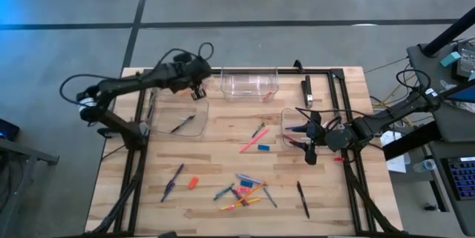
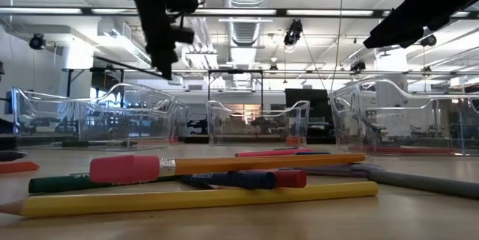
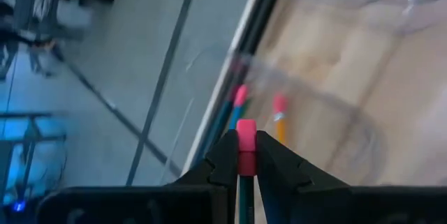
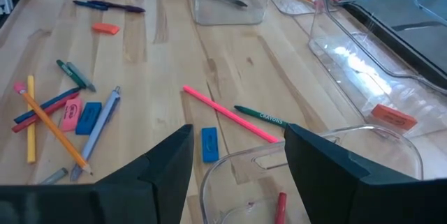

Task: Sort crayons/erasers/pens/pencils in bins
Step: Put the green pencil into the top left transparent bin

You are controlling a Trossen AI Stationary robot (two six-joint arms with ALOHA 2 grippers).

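My left gripper (image 1: 198, 87) hangs over the table's far left, shut on a pencil whose pink eraser end (image 3: 246, 130) shows between the fingers. Below it a clear bin (image 3: 335, 112) holds two pencils (image 3: 279, 116). In the low view this gripper (image 2: 166, 60) is high above the table. My right gripper (image 4: 237, 161) stands open over the right bin (image 1: 295, 130), which holds a red crayon (image 4: 281, 206). The left bin (image 1: 180, 117) holds a dark pen (image 1: 182, 124). The far bin (image 1: 249, 84) holds an orange eraser (image 4: 393, 116). My left gripper pinches the pencil between its two fingers (image 3: 225, 158) just behind the pink eraser (image 3: 246, 140), which sticks out past the fingertips. The dark shaft runs back along the fingers. The pencil is lifted clear, above the bin with the pencils.
Loose on the table lie a pink pencil (image 1: 252, 145), a blue eraser (image 1: 263, 147), a green crayon (image 1: 258, 129), a heap of sticks and erasers (image 1: 245, 191), a black pen (image 1: 303, 199), a purple stick (image 1: 172, 182) and an orange eraser (image 1: 193, 182). Black frame rails (image 1: 141, 130) edge the table.
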